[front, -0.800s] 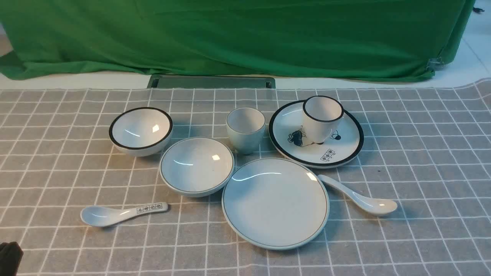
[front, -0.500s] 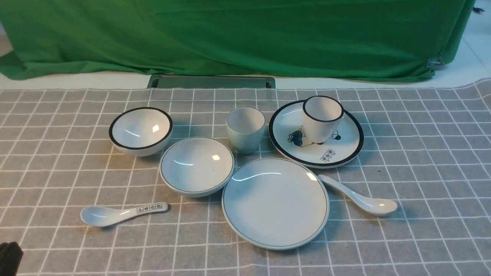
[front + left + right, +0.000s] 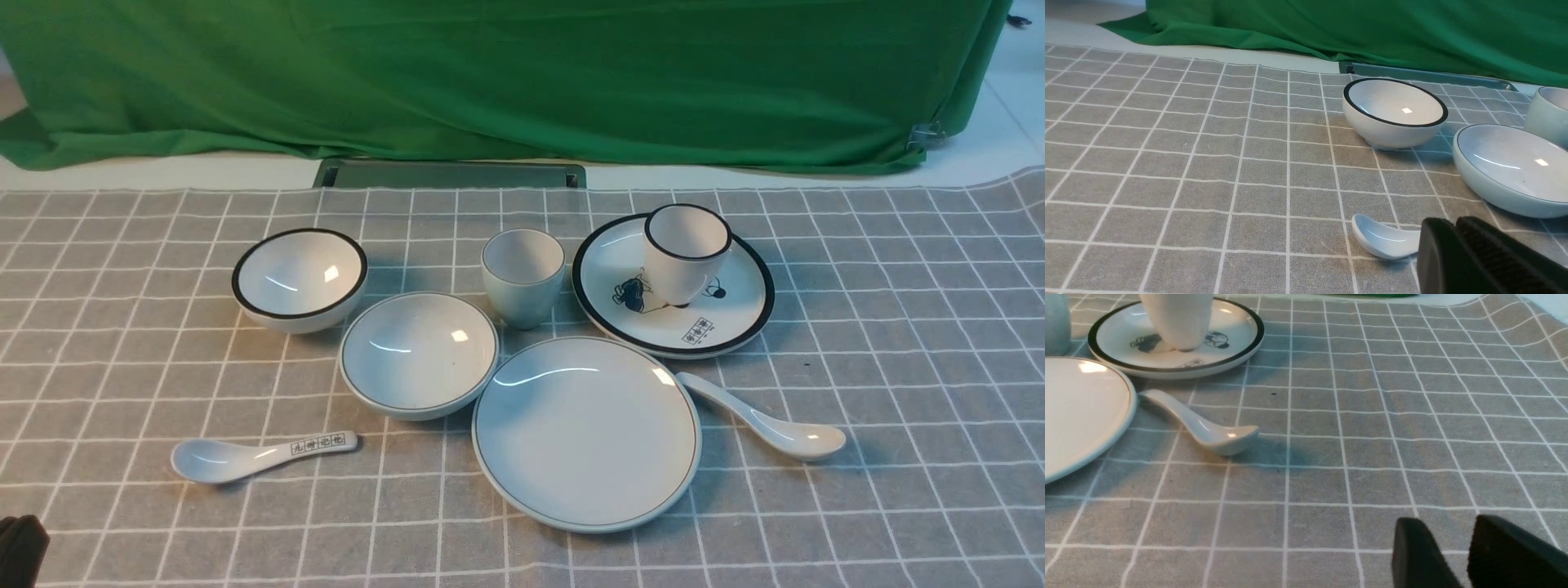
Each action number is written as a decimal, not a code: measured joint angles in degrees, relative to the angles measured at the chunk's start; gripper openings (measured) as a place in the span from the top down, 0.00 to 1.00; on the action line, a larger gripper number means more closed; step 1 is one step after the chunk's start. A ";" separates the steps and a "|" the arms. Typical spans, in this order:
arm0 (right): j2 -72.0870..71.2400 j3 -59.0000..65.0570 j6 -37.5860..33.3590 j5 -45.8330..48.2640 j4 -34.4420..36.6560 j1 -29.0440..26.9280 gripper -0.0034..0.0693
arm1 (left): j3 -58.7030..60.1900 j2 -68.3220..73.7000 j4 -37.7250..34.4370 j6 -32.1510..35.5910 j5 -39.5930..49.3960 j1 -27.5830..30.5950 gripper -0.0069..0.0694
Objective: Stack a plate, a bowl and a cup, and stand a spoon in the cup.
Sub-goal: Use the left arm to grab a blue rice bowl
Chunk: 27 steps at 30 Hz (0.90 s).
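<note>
The spoon lies flat on the checked cloth, out ahead of the right gripper and off toward the middle. Its long axis runs diagonally: scoop end nearer that gripper, open side up, handle pointing away at the plate. The handle tip sits just beside the plate's rim, and I honestly can't tell if they touch. The right gripper only shows two black fingertips, cut off at the frame edge, parted by a narrow gap and holding nothing. It doesn't show in the front view at all. The plate is left of the spoon from there and half cropped in the right wrist view. The bowl is ahead of the left gripper, nothing in it, and its right side is cut off in the left wrist view. The cup stands upright just past it, barely peeking in. The left gripper's fingers look pressed together and empty, and they cover the handle of the labelled spoon right in front of them.
</note>
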 joint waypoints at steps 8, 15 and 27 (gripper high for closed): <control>0.00 0.00 0.00 0.00 0.00 0.00 0.62 | 0.00 0.00 -10.21 -3.34 -4.01 0.00 0.89; 0.00 0.00 0.00 0.00 0.00 0.00 0.62 | 0.00 0.00 -29.48 -10.03 -15.77 0.00 0.89; 0.00 0.00 0.00 0.00 0.00 0.00 0.62 | -22.15 11.97 -27.44 10.10 14.73 0.00 0.89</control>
